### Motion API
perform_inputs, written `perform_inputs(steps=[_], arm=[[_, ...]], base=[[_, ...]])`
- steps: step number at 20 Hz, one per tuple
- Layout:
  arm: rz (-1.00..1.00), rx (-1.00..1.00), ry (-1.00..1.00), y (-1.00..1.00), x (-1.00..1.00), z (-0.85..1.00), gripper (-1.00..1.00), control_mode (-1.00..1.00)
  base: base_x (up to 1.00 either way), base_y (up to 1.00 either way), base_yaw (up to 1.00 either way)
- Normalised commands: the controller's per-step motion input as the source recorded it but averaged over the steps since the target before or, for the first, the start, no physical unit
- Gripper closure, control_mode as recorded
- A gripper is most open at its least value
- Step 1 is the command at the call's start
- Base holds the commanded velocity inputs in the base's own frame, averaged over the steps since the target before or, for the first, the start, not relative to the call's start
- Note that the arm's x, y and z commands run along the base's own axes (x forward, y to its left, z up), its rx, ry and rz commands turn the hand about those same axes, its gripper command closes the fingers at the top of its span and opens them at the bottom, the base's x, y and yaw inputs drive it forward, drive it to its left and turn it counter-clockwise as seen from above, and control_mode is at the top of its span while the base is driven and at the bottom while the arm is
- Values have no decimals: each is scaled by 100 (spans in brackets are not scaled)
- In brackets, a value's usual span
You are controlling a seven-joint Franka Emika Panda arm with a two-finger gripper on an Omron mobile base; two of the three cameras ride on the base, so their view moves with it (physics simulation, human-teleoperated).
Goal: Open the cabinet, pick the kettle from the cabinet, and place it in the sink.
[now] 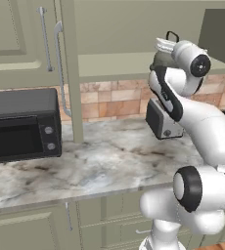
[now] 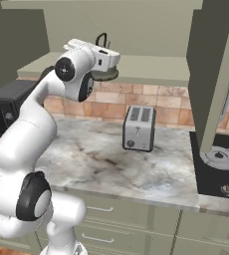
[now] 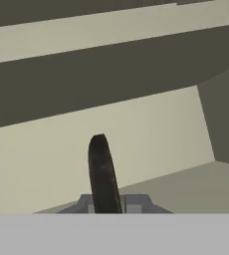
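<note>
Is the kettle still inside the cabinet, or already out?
Coming out: the kettle hangs at the front edge of the cabinet shelf, doors open, tool shut on its handle.

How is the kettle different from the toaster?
The kettle is round and squat with a thin dark arched handle; the toaster is boxy with slots on top. The kettle hangs at the front edge of the cabinet shelf, with the gripper shut on its handle; the toaster stands free on the marble counter. Both look like grey metal.
</note>
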Motion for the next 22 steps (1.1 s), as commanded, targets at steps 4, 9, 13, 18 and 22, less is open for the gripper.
perform_inputs(steps=[4,9,13,18,22], arm=[[-2,0,-6,0,-75,0,100,-100],[-5,0,-3,0,-74,0,100,-100],[-8,0,0,0,-74,0,100,-100],[-9,0,-7,0,-75,-5,100,-100],[-9,0,-10,0,-75,-9,100,-100]], base=[[0,0,0],[0,0,0],[0,0,0],[0,0,0],[0,0,0]])
